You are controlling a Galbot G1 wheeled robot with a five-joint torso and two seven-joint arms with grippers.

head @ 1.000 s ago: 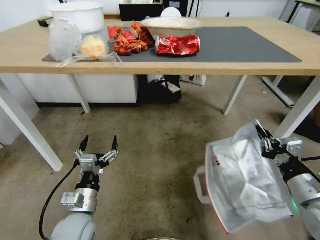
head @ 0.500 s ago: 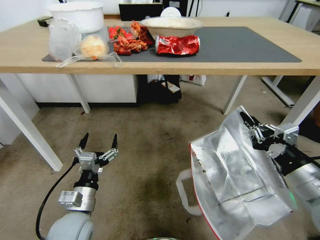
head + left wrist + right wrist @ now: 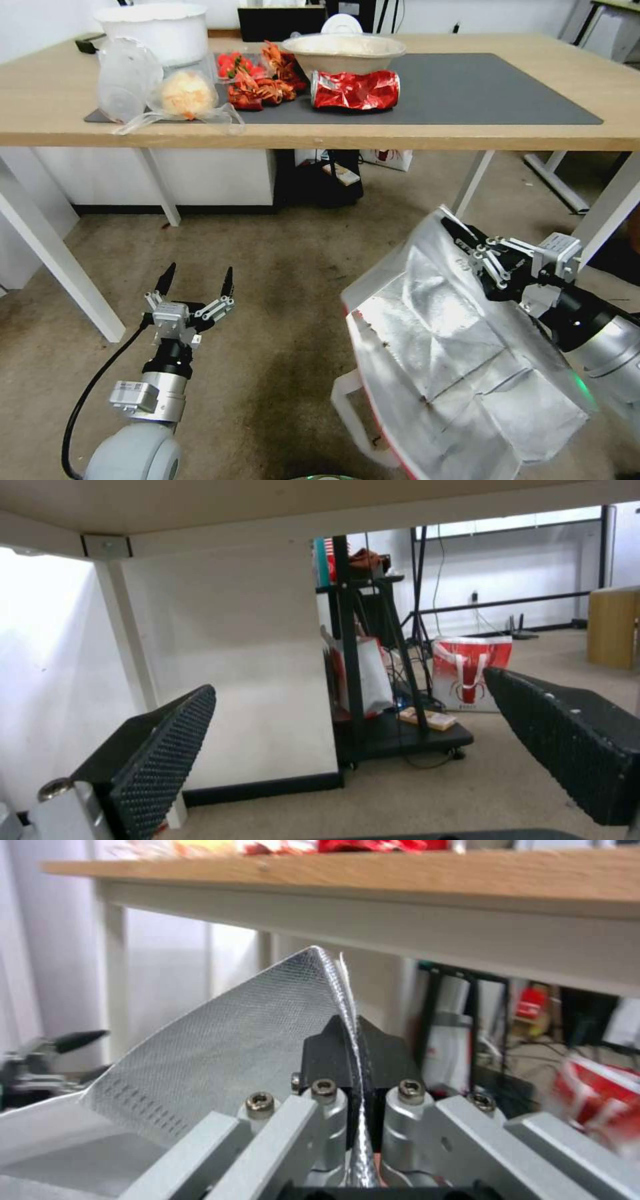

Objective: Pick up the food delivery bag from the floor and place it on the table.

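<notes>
- Our right claw is pinching the top edge of the food delivery bag; the right wrist view shows the foil sheet squeezed between its two dark pads.
- The bag hangs open at about 4 o'clock in the head view, silver lining facing us, a red edge down its left side and a white strap handle dangling below.
- It seems to be lifted off the floor, though its lower end runs out of the picture, so we cannot be sure.
- The bag sits below and in front of the worktop, near its white leg at 3 o'clock.
- Our left claw is spread wide at 8 o'clock, holding nothing, above the carpet.
- On the worktop's dark mat, at 12 o'clock, lies a crushed red can.
</notes>
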